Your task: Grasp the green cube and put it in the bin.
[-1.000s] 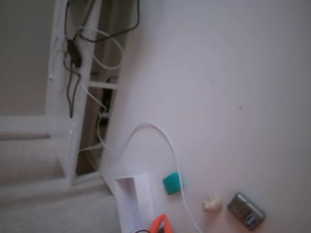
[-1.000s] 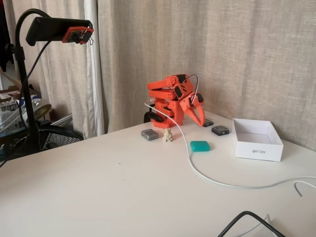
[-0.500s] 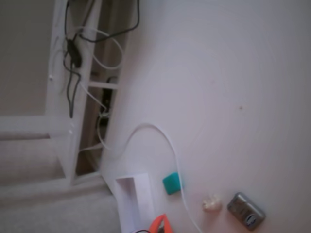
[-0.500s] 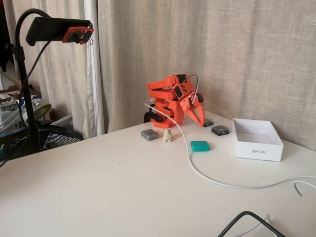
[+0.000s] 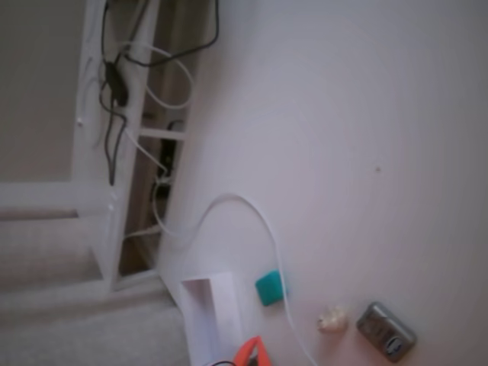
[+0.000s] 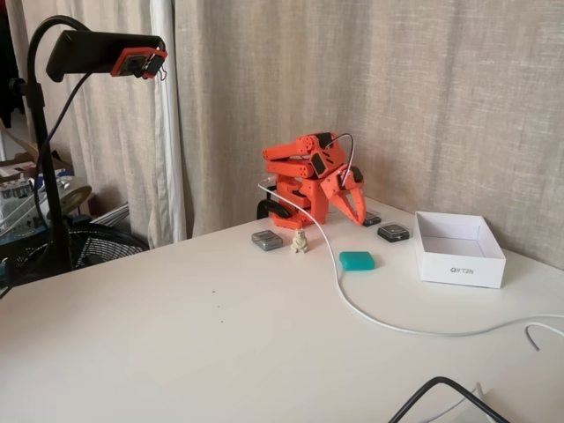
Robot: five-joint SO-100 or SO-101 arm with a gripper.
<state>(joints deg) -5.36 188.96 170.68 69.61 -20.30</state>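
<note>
The green cube (image 6: 357, 261) lies on the white table, touching the white cable, left of the bin (image 6: 458, 260), a white open-topped box. In the other fixed view the green cube (image 5: 268, 288) sits just right of the bin (image 5: 212, 313). The orange arm is folded at the back of the table. Its gripper (image 6: 357, 212) points down at the tabletop behind the cube, well apart from it, and looks shut with nothing in it. Only the gripper's orange tip (image 5: 252, 354) shows at the bottom edge of that other view.
A cream lump (image 6: 300, 241) and a grey device (image 6: 267, 240) sit left of the cube. Two dark devices (image 6: 394, 233) lie behind it. A white cable (image 6: 370, 319) snakes across the table. A camera stand (image 6: 53, 167) rises at the left, and a black cable (image 6: 441, 388) lies at the front.
</note>
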